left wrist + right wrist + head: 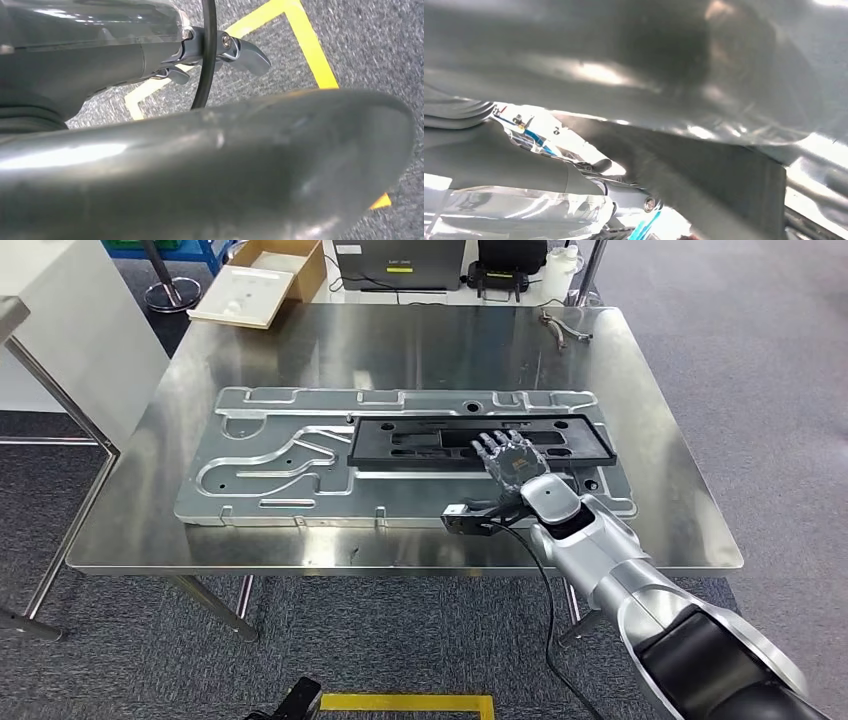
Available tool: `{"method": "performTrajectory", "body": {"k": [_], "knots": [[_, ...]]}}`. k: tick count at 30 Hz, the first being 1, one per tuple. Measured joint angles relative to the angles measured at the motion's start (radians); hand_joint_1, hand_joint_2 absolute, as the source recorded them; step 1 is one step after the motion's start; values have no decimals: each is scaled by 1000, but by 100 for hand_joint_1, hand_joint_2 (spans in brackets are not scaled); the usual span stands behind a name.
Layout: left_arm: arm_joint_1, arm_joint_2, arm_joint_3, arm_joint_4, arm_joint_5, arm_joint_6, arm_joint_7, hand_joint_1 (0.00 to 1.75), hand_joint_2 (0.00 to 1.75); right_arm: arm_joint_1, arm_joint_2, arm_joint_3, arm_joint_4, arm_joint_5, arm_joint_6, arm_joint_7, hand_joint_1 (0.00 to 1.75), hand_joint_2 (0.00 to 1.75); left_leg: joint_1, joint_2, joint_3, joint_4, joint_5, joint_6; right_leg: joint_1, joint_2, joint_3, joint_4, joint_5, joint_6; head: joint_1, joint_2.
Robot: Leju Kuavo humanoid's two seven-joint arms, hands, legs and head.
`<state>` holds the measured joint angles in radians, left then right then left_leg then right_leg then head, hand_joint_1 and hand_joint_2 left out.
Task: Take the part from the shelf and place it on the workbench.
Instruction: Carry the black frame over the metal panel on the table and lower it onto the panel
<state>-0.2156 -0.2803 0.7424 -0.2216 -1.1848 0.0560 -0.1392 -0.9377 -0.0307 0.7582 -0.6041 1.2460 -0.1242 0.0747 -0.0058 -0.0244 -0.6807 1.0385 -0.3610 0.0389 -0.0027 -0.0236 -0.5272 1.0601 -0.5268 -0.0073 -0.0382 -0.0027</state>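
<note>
On the steel workbench (150,510), the black part (420,440) lies atop a grey metal plate (260,470), the right hand (508,458) resting on it, fingers spread, gripping nothing.

Workshop or factory test bay. Stainless tabletop (400,350) on steel legs, carrying a big machined metal plate (300,475) with routed channels and a black frame part (480,440) on it. Grey industrial carpet (120,660) with yellow floor tape (405,703) marking a station. Open cardboard box (290,265) with a white tray (240,295), plus equipment cases (400,260), beyond the far edge.
</note>
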Motion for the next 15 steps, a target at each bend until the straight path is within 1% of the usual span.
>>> {"method": "performTrajectory", "body": {"k": [1, 2, 3, 4, 5, 6, 7, 8, 9, 10, 11, 12, 13, 14, 15], "knots": [[0, -1, 0, 0, 1, 0, 0, 0, 0, -3, 0, 0, -2, 0, 0, 0, 0, 0, 1, 1, -2, -2, 8, -5, 5, -3, 18, -34, 1, -5, 0, 0], [0, -2, 0, 0, 1, 0, 0, 0, 0, -5, 0, 0, -3, 1, 0, 0, 0, 0, 3, 2, -4, -6, 16, -11, 9, -4, 20, -45, 4, -6, 0, 0], [0, -2, 0, 0, 2, 0, 0, 0, 0, -6, 0, 0, -4, 1, 0, 0, 0, 0, 4, 3, -4, -12, 24, -18, 9, -2, 18, -50, 15, -7, 0, 0], [0, -2, 0, 0, 3, -1, -1, 0, 0, -7, 0, 0, -4, 2, 1, 0, 0, 0, 4, 3, -6, -14, 24, -25, 8, -4, 14, -60, 28, -10, 0, 0], [1, -2, 0, 0, 4, -2, -1, 0, 0, -7, 0, 0, -4, 2, 1, 0, 0, 0, 4, 3, -13, -3, 4, -31, 4, -6, 8, -68, 42, -13, 0, 0], [1, -2, 0, 0, 4, -2, -2, 0, 0, -7, -3, 0, -5, 2, 2, 0, 0, 0, 4, 3, -23, 26, -34, -38, -1, -9, -2, -77, 58, -16, 0, 0], [1, -2, 0, 0, 5, -3, -2, 0, 0, -7, -7, 0, -5, 2, 3, -1, 0, 0, 6, 4, -37, 74, -86, -44, -3, -13, -14, -81, 72, -18, 0, 0], [1, -2, 0, 0, 6, -3, -2, 0, 0, -6, -12, 0, -5, 3, 4, -1, 0, 0, 8, 5, -52, 136, -138, -50, -4, -14, -29, -81, 84, -19, 0, 0], [1, -2, 0, 0, 6, -3, -2, 0, 0, -6, -19, 0, -5, 3, 5, -2, 0, 0, 12, 6, -63, 198, -171, -56, -4, -17, -44, -80, 94, -19, 0, 0], [1, -1, 0, 0, 7, -3, -2, 0, 0, -4, -26, 0, -5, 3, 6, -2, 0, 0, 15, 7, -65, 242, -179, -62, -5, -20, -60, -77, 105, -17, 0, 0], [1, -1, 0, 0, 7, -3, -2, 0, 0, -4, -32, 0, -5, 3, 6, -2, 0, 0, 18, 8, -54, 259, -166, -68, -8, -22, -76, -73, 115, -13, 0, 0], [1, -1, 0, 0, 8, -3, -2, 0, 0, -3, -38, 0, -5, 3, 7, -2, 0, 0, 22, 8, -26, 241, -138, -74, -11, -24, -94, -67, 124, -7, 0, 0], [1, 0, 0, 0, 9, -3, -2, 0, 0, -3, -42, 0, -5, 4, 9, -2, 0, 0, 27, 7, 18, 192, -115, -79, -15, -25, -110, -59, 131, 0, 0, 0], [0, 0, 0, 0, 9, -3, -2, 0, 0, -3, -47, 0, -6, 4, 10, -2, 0, 0, 29, 3, 68, 126, -112, -84, -17, -26, -125, -49, 137, 7, 0, 0], [0, 0, 0, 0, 9, -3, -2, 0, 0, -3, -52, 0, -8, 4, 11, -3, 0, 0, 29, -3, 108, 68, -117, -80, -19, -26, -136, -41, 143, 14, 0, 0]]}}
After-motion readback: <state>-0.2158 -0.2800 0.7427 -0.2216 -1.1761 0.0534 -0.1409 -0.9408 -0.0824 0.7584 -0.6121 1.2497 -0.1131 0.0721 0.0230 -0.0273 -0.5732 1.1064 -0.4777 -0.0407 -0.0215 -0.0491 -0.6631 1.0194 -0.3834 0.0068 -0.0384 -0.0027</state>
